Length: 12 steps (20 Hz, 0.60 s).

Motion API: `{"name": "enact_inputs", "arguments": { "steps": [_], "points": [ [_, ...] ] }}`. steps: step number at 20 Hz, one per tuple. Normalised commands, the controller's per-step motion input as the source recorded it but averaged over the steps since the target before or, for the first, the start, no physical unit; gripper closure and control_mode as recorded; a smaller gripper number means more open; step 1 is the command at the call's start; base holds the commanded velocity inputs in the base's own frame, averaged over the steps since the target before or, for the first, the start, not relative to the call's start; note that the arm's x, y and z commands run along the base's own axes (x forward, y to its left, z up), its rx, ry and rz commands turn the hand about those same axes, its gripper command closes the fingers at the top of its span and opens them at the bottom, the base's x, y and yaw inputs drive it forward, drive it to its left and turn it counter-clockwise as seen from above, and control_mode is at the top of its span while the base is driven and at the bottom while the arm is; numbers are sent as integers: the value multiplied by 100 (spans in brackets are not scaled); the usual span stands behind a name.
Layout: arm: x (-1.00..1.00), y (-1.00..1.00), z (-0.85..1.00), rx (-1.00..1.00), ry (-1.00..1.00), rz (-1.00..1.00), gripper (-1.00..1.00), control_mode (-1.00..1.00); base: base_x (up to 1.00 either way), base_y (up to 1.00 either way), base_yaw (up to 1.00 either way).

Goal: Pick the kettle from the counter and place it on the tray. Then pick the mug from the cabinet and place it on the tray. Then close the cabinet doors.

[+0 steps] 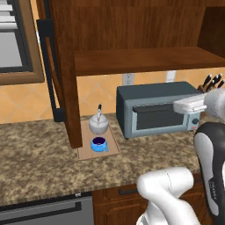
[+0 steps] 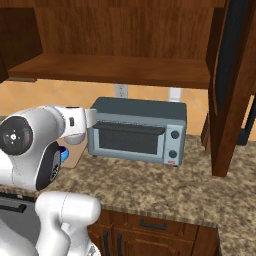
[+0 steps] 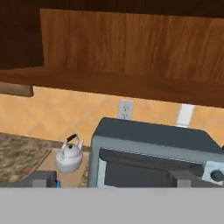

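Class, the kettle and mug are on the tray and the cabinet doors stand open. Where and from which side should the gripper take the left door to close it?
Probably the left door's dark vertical bar handle. Approach from the counter's left side, since the door swings out over the counter, and push its outer face.

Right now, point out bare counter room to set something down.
Free: the speckled granite counter left and in front of the tan wooden tray; also between the grey toaster oven and the open reddish-brown cabinet door. Crowded: the tray, holding the silvery kettle and blue mug.
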Motion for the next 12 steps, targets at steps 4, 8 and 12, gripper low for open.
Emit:
{"name": "enact_inputs", "arguments": {
  "steps": [4, 8, 12],
  "points": [
    [-6, -48, 9, 36, -38, -33, -100, -100, 0, 0, 0],
    [-9, -35, 27, 49, -24, -41, -100, -100, 0, 0, 0],
    [-13, -55, 5, 59, -20, -28, -100, -100, 0, 0, 0]
  ]
}}
